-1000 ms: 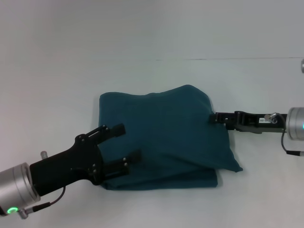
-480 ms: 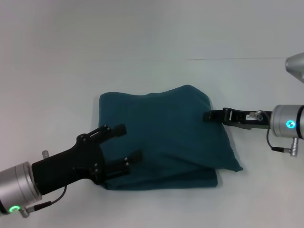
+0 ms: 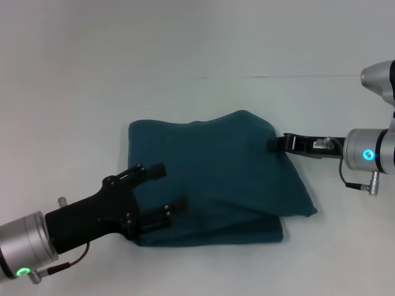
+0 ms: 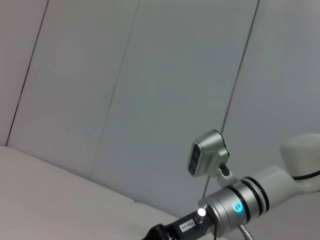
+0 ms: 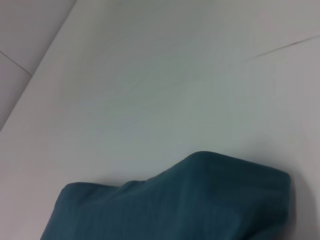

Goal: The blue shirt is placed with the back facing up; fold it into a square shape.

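In the head view, the blue shirt (image 3: 213, 179) is seen folded on the white table (image 3: 92, 92); the left gripper (image 3: 166, 188) is held over the shirt's near left corner with jaws spread, and the right gripper (image 3: 274, 144) is set at the shirt's far right edge, its jaw state not discernible. In the left wrist view, only the right arm (image 4: 240, 207) is shown against grey wall panels (image 4: 150, 75). In the right wrist view, the shirt's far edge (image 5: 200, 200) is seen lying on the table.

The blue shirt (image 3: 216, 176) at frame centre is soft, matt knit cloth. The worktop (image 3: 185, 49) looks smooth, matt and white. The left gripper (image 3: 163, 188), lower left, is matt black plastic on a brushed silvery metal wrist.
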`<state>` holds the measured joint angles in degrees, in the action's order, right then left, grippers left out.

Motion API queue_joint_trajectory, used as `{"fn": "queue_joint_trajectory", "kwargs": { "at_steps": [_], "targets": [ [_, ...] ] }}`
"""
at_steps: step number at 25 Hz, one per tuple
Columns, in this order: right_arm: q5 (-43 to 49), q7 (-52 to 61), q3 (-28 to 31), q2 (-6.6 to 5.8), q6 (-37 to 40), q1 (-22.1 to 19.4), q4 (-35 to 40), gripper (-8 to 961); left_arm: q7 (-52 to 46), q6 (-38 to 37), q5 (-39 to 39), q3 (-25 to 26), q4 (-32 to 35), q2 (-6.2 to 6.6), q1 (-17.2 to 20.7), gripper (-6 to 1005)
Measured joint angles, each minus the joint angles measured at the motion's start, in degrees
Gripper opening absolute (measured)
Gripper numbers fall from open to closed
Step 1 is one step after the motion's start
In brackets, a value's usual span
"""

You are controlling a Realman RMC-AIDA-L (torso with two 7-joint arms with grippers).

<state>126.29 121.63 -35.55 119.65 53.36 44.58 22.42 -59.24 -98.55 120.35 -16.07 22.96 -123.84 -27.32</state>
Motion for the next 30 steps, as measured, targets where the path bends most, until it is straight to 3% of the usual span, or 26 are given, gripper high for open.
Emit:
{"fn": "queue_joint_trajectory", "kwargs": {
  "at_steps": [24,30],
  "targets": [
    [-1.18,-2.11,-2.07,0.05,-3.17,2.41,-0.19,42,-0.48,2.23,-0.56,-0.01,-0.66,-0.09,-0.82,876],
    [-1.14,-2.11,-2.16,-0.02,-3.14,2.2,-0.19,91,-0.52,2.38,-0.57,-0.01,-0.82,-0.09,-1.14,876]
  ]
}}
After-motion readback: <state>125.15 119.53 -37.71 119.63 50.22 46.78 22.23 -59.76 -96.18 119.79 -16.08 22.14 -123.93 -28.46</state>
